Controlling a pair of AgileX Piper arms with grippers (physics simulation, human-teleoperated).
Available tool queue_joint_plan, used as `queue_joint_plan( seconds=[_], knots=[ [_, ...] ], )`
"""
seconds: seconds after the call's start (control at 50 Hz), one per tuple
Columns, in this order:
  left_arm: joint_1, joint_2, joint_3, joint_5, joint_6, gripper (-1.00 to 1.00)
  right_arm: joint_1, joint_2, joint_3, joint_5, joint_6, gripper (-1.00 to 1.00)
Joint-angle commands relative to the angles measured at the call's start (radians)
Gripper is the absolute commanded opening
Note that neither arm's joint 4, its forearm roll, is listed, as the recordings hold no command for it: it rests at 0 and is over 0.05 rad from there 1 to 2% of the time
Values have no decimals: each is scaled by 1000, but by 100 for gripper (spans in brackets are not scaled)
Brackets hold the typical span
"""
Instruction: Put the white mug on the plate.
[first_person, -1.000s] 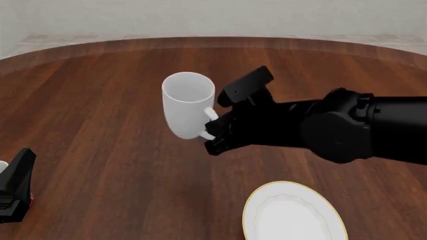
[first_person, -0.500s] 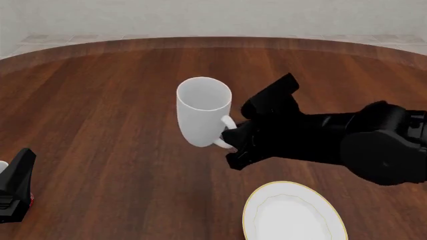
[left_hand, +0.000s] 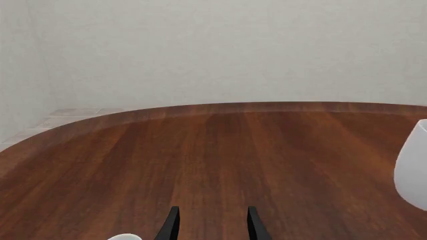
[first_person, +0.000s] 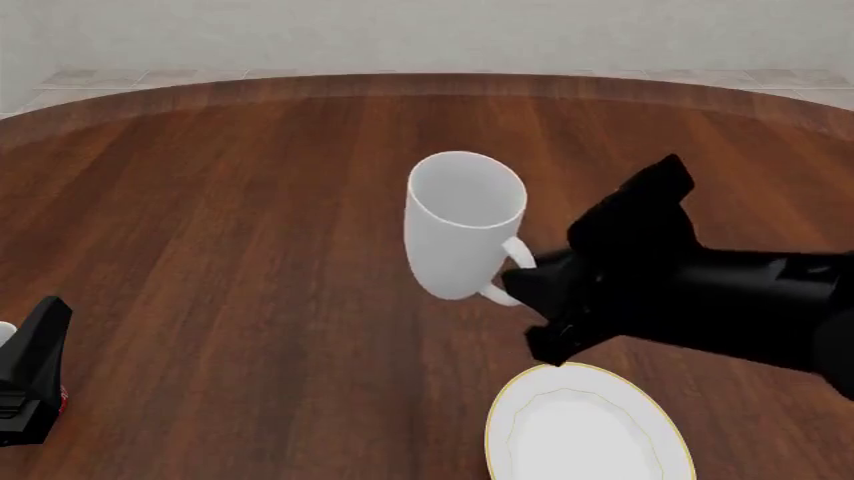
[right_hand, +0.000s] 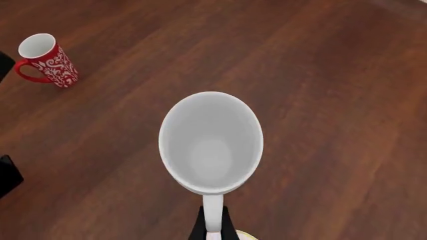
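My right end effector (first_person: 523, 283) is clamped on the loop handle of the white mug (first_person: 462, 226), with 1 finger on each side of the handle as my right wrist view shows. I hold the mug in the air above the middle of the worktop (first_person: 240, 200), its open mouth up and tipped slightly. The plate (first_person: 587, 425) lies flat at the near edge of the worktop, toward the right, just below my right end effector in the front view, and the mug is not on it. My left end effector (left_hand: 211, 227) sits low by the near left edge, its 2 fingers apart with nothing between them. A red mug with white patterns (right_hand: 47, 60) stands upright close to it, as far as I can tell, since the front view cuts it off.
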Motion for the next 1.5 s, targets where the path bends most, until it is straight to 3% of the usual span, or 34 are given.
queue_joint_plan(
  seconds=[0.02,0.32,0.66,1.08,1.5],
  knots=[
    [0,0,0,0,0,100,-27,-113,45,51,3,-100],
    [0,0,0,0,0,100,-60,-218,109,101,8,-100],
    [0,0,0,0,0,100,-93,-361,136,230,-2,-100],
    [0,0,0,0,0,100,-72,-448,208,263,38,-100],
    [0,0,0,0,0,100,-118,-607,296,351,47,-100]
  ],
)
